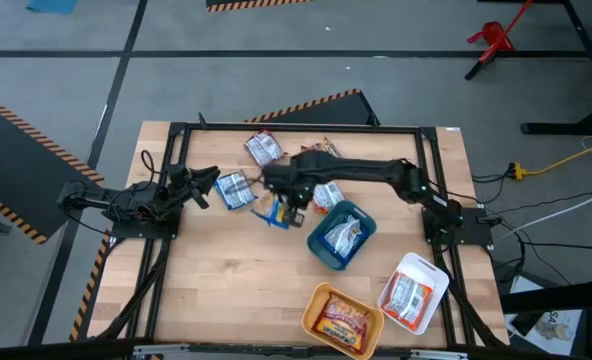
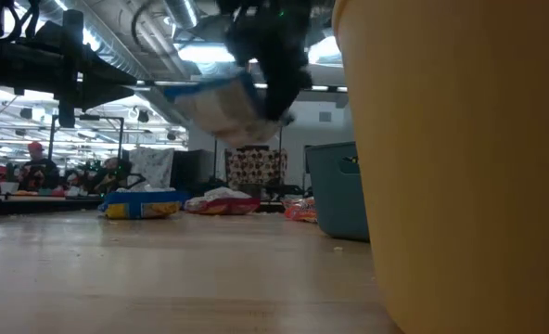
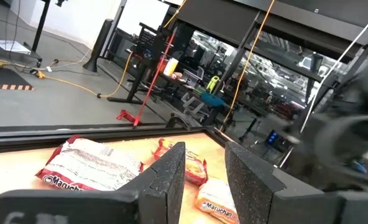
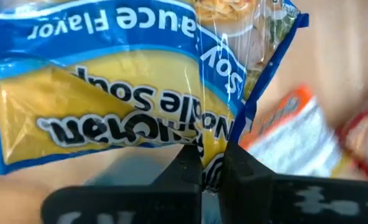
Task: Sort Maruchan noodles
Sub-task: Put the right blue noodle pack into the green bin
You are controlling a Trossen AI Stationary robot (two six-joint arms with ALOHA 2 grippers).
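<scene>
My right gripper hangs over the middle of the table, pointing down and shut on a blue-and-yellow Maruchan noodles packet, which is lifted clear in the low view. Loose packets lie flat on the table: a red-and-white one, a blue-and-white one and an orange one. Single packets also lie in the teal tray, the orange tray and the white tray. My left gripper waits open at the table's left, holding nothing. My right gripper pinches the packet's blue edge seam close to one corner, between its two fingers. The fingers come from above, pointing down. The packet is lifted well clear of the table and sticks out tilted to one side of the fingers.
The three trays stand at the near right of the table, the teal one nearest the right gripper. A black frame runs round the table's edges. The near left part of the wooden top is bare.
</scene>
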